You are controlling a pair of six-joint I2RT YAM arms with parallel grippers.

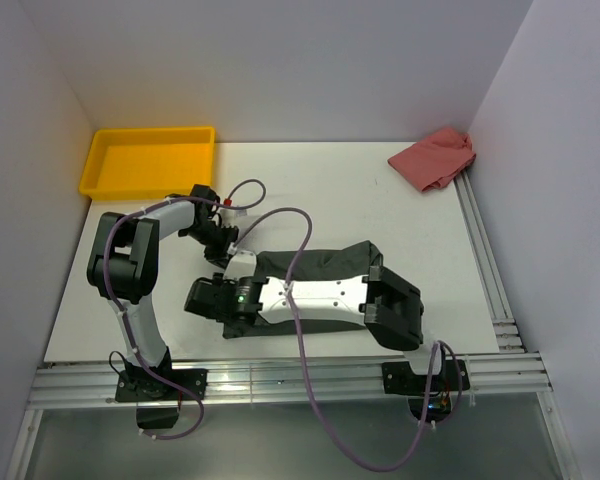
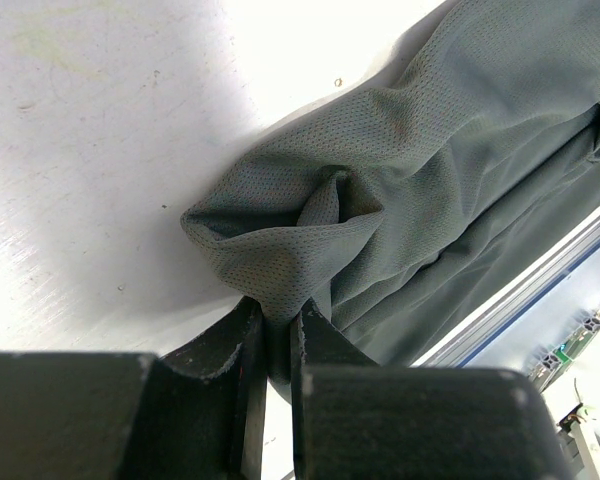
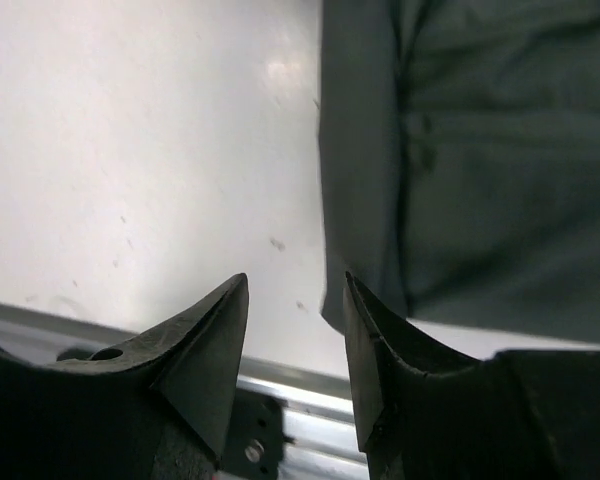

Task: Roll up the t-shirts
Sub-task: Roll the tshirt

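- My left gripper (image 2: 277, 320) is closed narrow on a bunched fold at the end of the shirt (image 2: 430, 150).
- My right gripper (image 3: 295, 300) is parted with nothing between its fingers, low over bare table (image 3: 130, 150) just beside the shirt's edge.
- From above, the shirt (image 1: 330, 262) lies crumpled lengthwise near the near edge, mid-table, partly under my right arm.
- A yellow tray (image 1: 150, 131) sits at the far left corner and a red cloth (image 1: 435, 158) at the far right corner.
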